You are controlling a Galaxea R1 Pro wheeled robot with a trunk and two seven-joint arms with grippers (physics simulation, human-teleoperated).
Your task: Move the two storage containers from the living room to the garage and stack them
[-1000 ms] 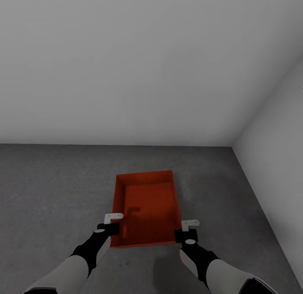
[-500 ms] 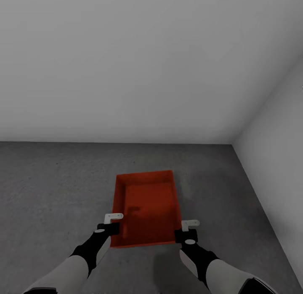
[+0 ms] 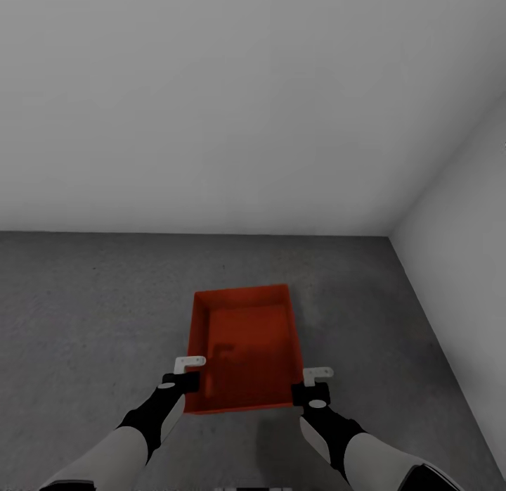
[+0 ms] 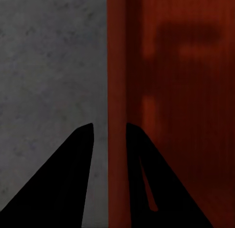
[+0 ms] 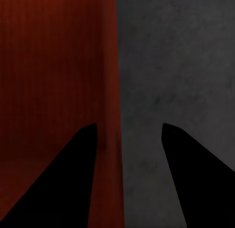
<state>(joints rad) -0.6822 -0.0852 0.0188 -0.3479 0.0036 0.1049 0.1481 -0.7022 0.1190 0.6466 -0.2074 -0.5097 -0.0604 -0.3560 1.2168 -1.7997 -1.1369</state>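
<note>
Shifting slightly, that is what the head view is doing: the line where floor [image 3: 91, 315] meets back wall [image 3: 211, 111] is sitting a little higher than half a second ago. Bin [image 3: 246, 343] and both claws are keeping the same spot in the picture. Reading this as the camera moving, not the things. Since the bin is staying put against the claws while the background slides, it is probably travelling with the arms, not yet left on the concrete. Cannot tell whether its base is touching the floor.

Left claw [image 3: 185, 370] is grasping the bin: in its wrist view the thin side wall is running between the two dark fingers [image 4: 73, 179], and the gap is narrow.

Right claw [image 3: 316, 377] is looking released: in its wrist view its fingers [image 5: 196, 179] are standing wide, with the opposite side wall just against the inner one and bare floor showing in the rest of the gap.

Bin is lying between the claws and reaching forward from them, open side up, near end level with the fingertips.

Meaning for the task: garage reached, one bin about to be set down or just set; second bin and the stacking are remaining.
</note>
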